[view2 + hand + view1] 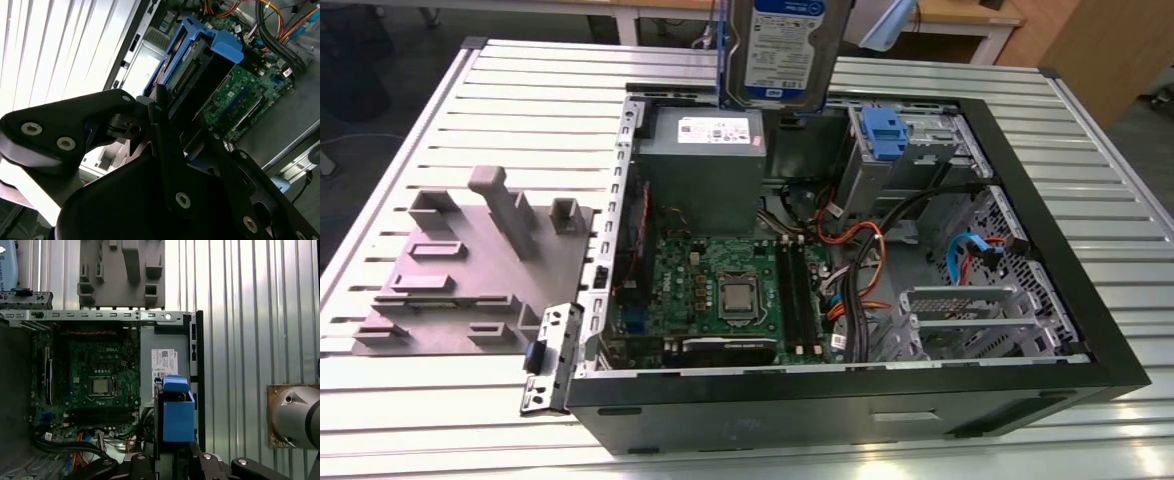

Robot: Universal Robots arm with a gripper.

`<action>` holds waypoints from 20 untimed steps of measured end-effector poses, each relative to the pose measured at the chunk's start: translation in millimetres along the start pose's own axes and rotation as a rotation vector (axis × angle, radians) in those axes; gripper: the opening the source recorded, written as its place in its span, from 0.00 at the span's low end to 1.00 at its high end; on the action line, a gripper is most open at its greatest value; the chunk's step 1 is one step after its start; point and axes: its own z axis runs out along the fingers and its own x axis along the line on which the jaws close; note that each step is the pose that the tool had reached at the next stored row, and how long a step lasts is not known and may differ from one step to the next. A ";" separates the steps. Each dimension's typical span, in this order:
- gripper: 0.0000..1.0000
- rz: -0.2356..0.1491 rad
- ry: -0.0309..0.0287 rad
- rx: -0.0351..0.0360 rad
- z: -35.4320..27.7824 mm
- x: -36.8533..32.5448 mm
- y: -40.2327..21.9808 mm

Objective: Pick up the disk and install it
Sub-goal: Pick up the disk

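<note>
Exterior view gave me the plainest look: the flat silver-grey hard drive with its white-and-blue label and blue plastic carrier hung upright in the air over the far side of the open black computer case. It was above the gap between the grey power-supply box with a white sticker and the small blue plastic latch piece.

In the second wrist view the black gripper was clamped on the disk, a finger pressed to one side of the carrier. In the first wrist view the disk showed edge-on, rising from the gripper, with the green motherboard to the left of it.

A grey moulded fixture lay on the slatted metal table, just beside the case on the exterior view's left.
</note>
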 end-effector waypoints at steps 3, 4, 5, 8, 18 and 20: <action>0.35 0.000 -0.0001 0.0001 -0.4 -0.2 -8.6; 0.35 0.000 -0.0001 0.0000 -0.5 -0.3 -11.2; 0.35 0.000 -0.0001 0.0001 -0.6 -0.3 -13.3; 0.35 0.000 -0.0001 0.0001 -0.7 -0.4 -15.0; 0.35 0.000 -0.0001 0.0000 -1.0 3.1 -15.2; 0.35 0.000 0.0000 0.0000 -1.2 5.2 -15.3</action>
